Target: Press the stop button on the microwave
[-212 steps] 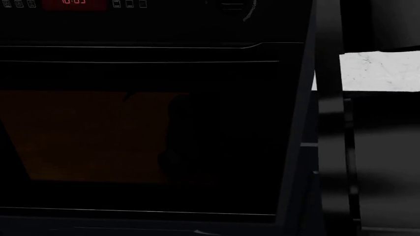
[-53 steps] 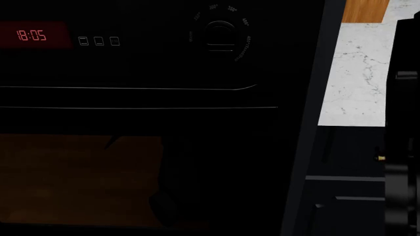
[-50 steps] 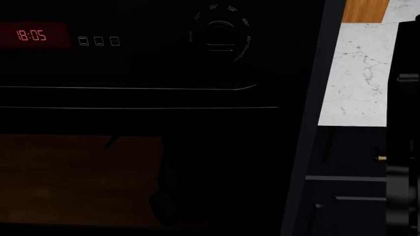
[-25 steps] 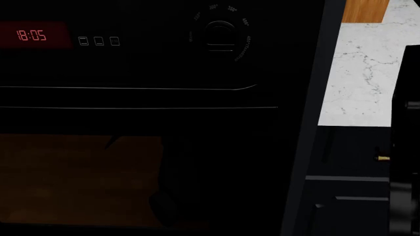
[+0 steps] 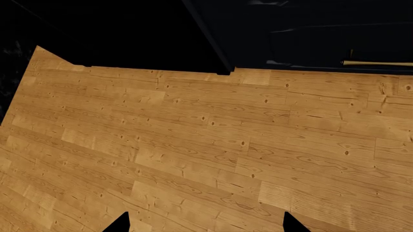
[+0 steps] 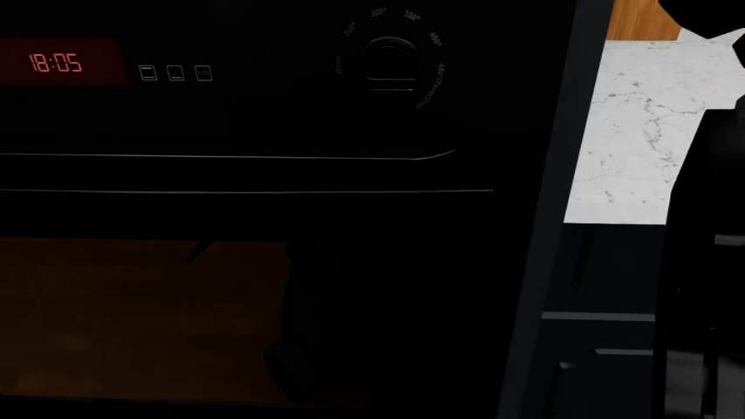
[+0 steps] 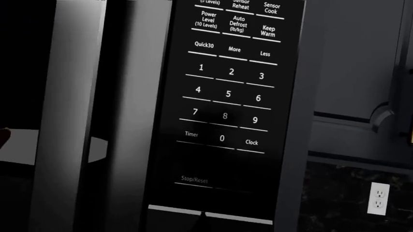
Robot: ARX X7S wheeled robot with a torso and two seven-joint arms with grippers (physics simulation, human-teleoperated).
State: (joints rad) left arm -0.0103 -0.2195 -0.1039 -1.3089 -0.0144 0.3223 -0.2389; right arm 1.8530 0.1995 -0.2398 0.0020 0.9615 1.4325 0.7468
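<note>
**Right arm faced the keypad, stop key not yet touched**

The right wrist camera looked straight at the microwave (image 7: 226, 96) keypad, with the Stop/Reset key (image 7: 194, 180) low on the panel, under the Timer key (image 7: 191, 134) and above two pale bars (image 7: 210, 214) at the panel's foot. The right fingers showed in that view as a dark point at the bottom edge, closed together, but how near the tip stood to the panel could not be told.

The likeliest slip from here was a press landing on the wrong key. The Stop/Reset label was faint and small, the Timer, 0 (image 7: 223, 138) and Clock (image 7: 252, 142) keys sat in the row above it, and the panel appeared tilted in the view, so an approach off the square could slide upward or miss onto blank glass. A push too light might also fail to register.

The left fingers (image 5: 205, 223) showed only as two dark tips, apart, over a wood floor (image 5: 193, 145), idle and holding nothing.

The head view was nearly black: an oven (image 6: 256, 218) with a red clock (image 6: 55, 63) reading 18:05 and a dial (image 6: 392, 63), a strip of marble counter (image 6: 634, 140), and a dark shape at the right edge, probably the right arm. The microwave itself did not appear there.
</note>
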